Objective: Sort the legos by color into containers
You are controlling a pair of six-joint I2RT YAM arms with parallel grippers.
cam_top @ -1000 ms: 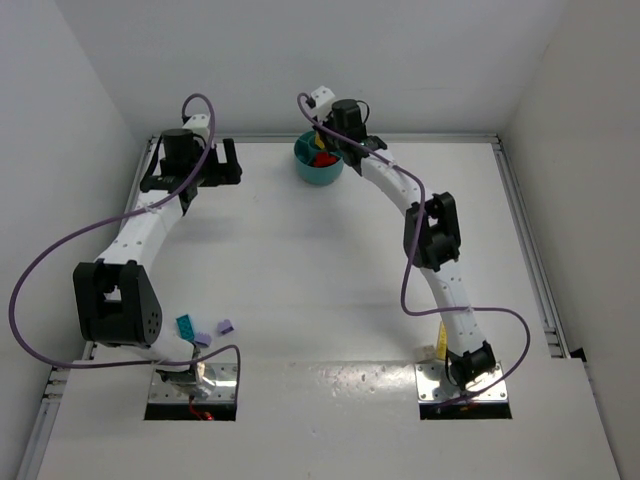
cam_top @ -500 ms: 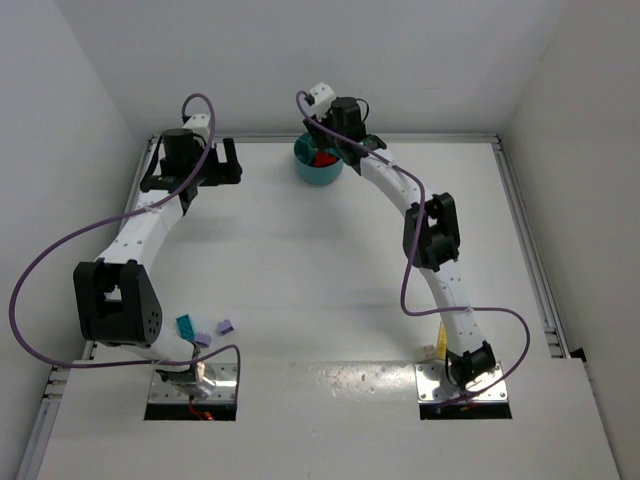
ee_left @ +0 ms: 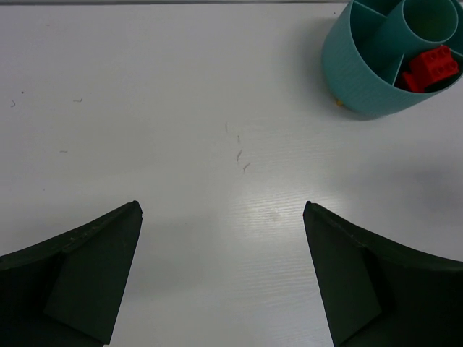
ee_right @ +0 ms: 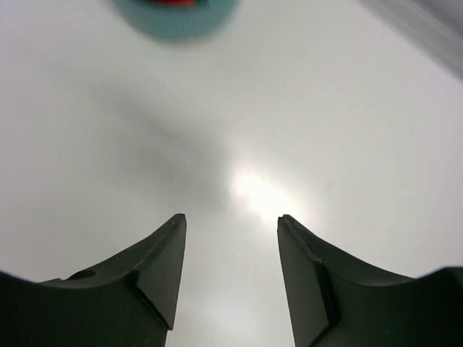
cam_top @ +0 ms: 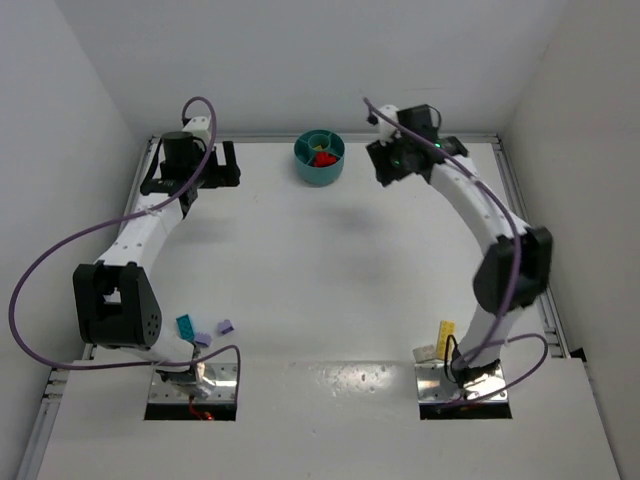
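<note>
Bowl (cam_top: 318,172) sits at far middle of table (cam_top: 300,260), red bricks (ee_left: 432,66) in one compartment. Right gripper (ee_right: 231,220) has jaws apart with nothing between; it is near the bowl on its right, not touching. Left gripper (ee_left: 223,210) is spread wide, empty, left of bowl, well apart. Teal brick (cam_top: 185,325) and purple bricks (cam_top: 224,326) lie loose at near left edge, yellow brick (cam_top: 445,331) at near right.

my right pincer (ee_right: 231,224) hangs over the white worktop (ee_right: 333,137), its two dark fingers (ee_right: 155,271) parted with nothing between them. a bright glare sits just past the tips. well beyond, the teal bowl (ee_right: 177,20) is blurred and cut off, red pieces (ee_right: 172,2) barely showing inside. a grey rail (ee_right: 427,36) marks the worktop's edge.
</note>
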